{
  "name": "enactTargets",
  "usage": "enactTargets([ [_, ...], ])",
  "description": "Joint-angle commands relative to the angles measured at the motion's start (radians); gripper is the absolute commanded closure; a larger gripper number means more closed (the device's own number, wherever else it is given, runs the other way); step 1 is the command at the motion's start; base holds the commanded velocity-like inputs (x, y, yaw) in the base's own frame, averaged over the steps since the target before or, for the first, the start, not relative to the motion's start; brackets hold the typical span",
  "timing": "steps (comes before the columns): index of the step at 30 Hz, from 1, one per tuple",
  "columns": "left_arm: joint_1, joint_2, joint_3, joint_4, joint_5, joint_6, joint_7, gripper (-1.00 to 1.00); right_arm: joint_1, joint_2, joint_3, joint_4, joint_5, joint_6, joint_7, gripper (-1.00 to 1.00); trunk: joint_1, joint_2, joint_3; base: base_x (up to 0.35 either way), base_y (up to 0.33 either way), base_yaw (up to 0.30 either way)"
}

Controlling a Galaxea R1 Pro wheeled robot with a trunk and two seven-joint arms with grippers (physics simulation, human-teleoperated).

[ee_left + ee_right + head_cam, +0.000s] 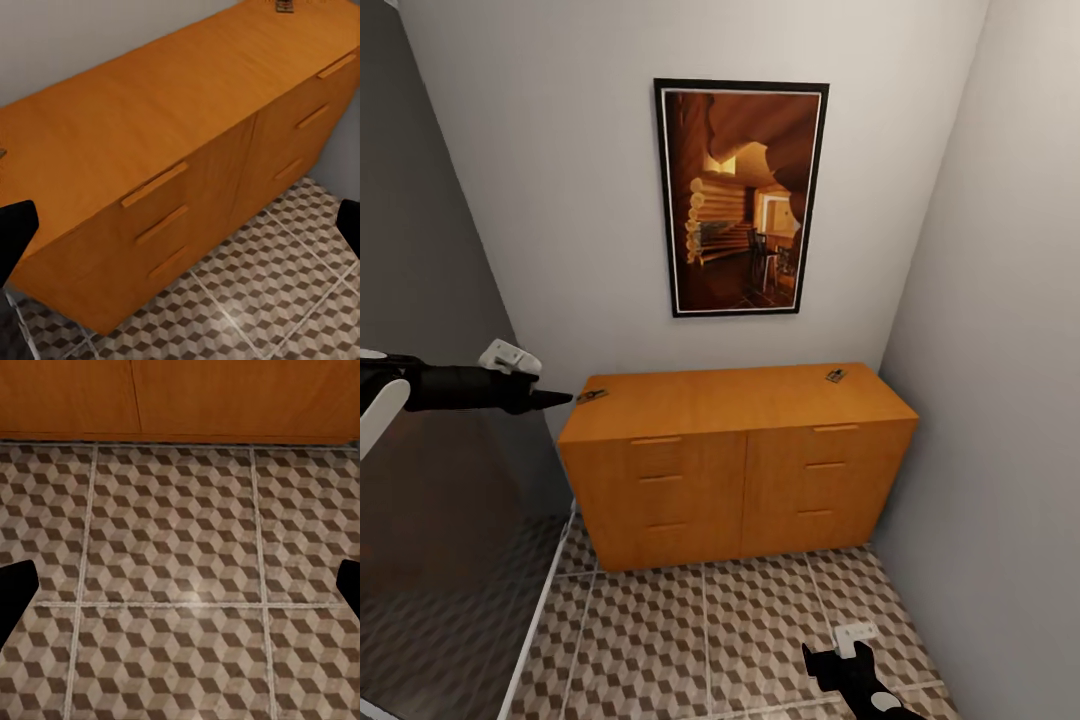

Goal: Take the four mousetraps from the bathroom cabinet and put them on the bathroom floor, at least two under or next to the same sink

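Cabinet [735,460]: orange-brown, against wall below framed picture [741,198], drawers closed.
Mousetraps: 2 visible on cabinet top. Left mousetrap [592,396] at left rear corner; right mousetrap [836,375] near right rear corner, also seen from left wrist [285,6].
Left tool [555,398]: raised, tip just beside left mousetrap; wrist view shows fingers [15,232] spread wide, nothing held.
Right tool [860,680]: low over bathroom floor [710,640], fingers [15,585] wide apart, empty.
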Motion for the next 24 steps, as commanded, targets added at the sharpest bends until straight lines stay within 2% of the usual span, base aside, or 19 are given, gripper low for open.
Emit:
enactTargets([
  [1,-0.002,0.001,-0.001,0.000,-0.001,0.004,-0.003,-1.00,-0.001,0.000,0.008,0.001,-0.010,-0.004,0.002,-1.00,0.001,-0.002,-0.002,0.324,0.000,0.000],
  [10,-0.002,0.000,-0.005,0.000,-0.001,0.004,-0.003,-1.00,-0.001,0.000,0.008,0.002,-0.011,-0.003,0.002,-1.00,0.001,-0.002,-0.002,0.338,0.000,0.000],
  [16,-0.002,0.000,-0.031,0.001,-0.001,0.003,-0.003,-1.00,-0.001,0.000,0.008,0.001,-0.013,0.010,-0.005,-1.00,0.001,-0.002,-0.002,0.343,0.000,0.000],
  [24,-0.002,0.001,-0.045,0.002,-0.001,0.003,-0.003,-1.00,0.055,0.005,0.008,0.002,-0.013,0.118,-0.005,-1.00,0.001,-0.002,-0.002,0.344,0.000,0.000],
])
